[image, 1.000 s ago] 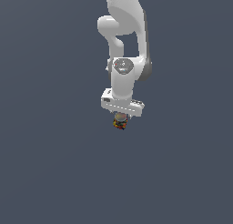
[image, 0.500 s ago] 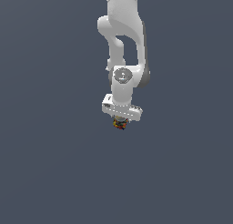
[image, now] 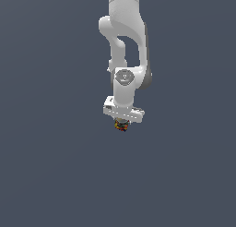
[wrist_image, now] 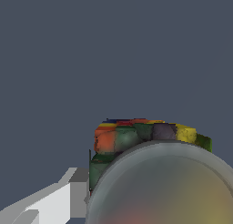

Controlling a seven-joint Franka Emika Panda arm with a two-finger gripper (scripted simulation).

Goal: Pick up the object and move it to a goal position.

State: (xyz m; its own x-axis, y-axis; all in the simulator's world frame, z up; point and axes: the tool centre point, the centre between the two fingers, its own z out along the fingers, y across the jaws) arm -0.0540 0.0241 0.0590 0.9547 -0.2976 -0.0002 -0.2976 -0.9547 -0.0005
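- White jointed robot arm (image: 124, 46) comes down from the top centre of the exterior view, over a plain dark grey-blue backdrop (image: 46, 166).
- White gripper (image: 122, 123) sits just below frame centre in the exterior view, its flat white cross-bar tilted a bit, lower toward the exterior view's right.
- Small stubby multicoloured object (image: 121, 126) with red, yellow, orange and dark patches pokes out right under the gripper's cross-bar, touching it, much narrower than the bar.
- Fingers are hidden behind the object in the exterior view; gripper looks closed down tight on the object, gap no wider than the object itself.
- Nothing visible under the object in the exterior view, only flat backdrop, no shadow or surface edge.
- Wrist view: object (wrist_image: 145, 136) fills the lower centre-right, showing orange, green, purple, yellow and red-blue patches along its rim, with a smooth blurry greyish round face in front.
- Wrist view: white angled finger (wrist_image: 59, 202) in the lower left corner, touching the object's side.
- The other finger is not visible in the wrist view.
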